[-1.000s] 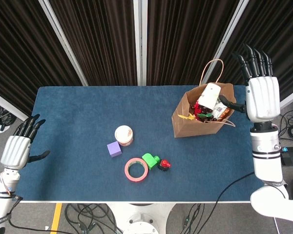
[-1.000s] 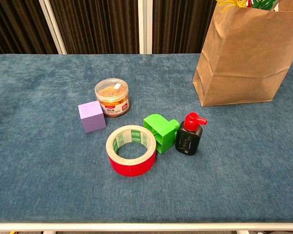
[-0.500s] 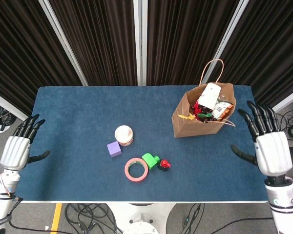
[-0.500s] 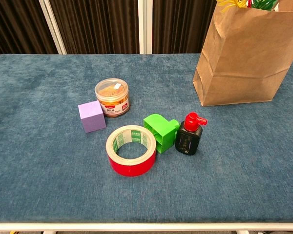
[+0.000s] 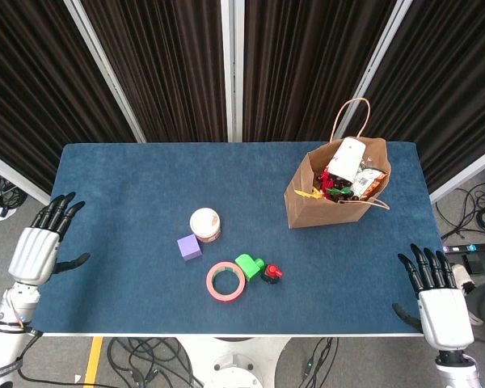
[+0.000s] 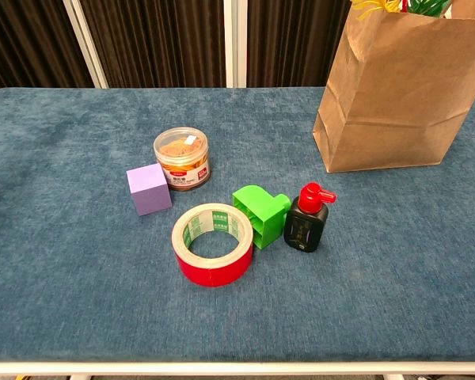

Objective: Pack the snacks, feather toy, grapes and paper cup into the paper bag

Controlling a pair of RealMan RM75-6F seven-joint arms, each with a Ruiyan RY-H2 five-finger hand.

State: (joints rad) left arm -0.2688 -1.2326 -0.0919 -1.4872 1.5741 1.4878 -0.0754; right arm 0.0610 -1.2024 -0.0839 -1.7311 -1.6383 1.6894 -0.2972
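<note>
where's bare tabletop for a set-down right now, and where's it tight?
Free: the whole left side of the table, from the purple cube out to the left edge, and the far strip along the curtain. Also the near right corner, below the paper bag. Tight: the middle, where jar, cube, red tape roll, green block and small bottle cluster.

matt brown paper bag (image 6: 396,95) on a fuzzy blue cloth table (image 6: 79,261), glossy red tape (image 6: 214,253) nearby, clear plastic jar (image 6: 182,158).

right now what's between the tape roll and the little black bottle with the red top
The green block lies between them, touching the tape roll on one side and sitting right beside the bottle on the other. The chest view shows it best.
</note>
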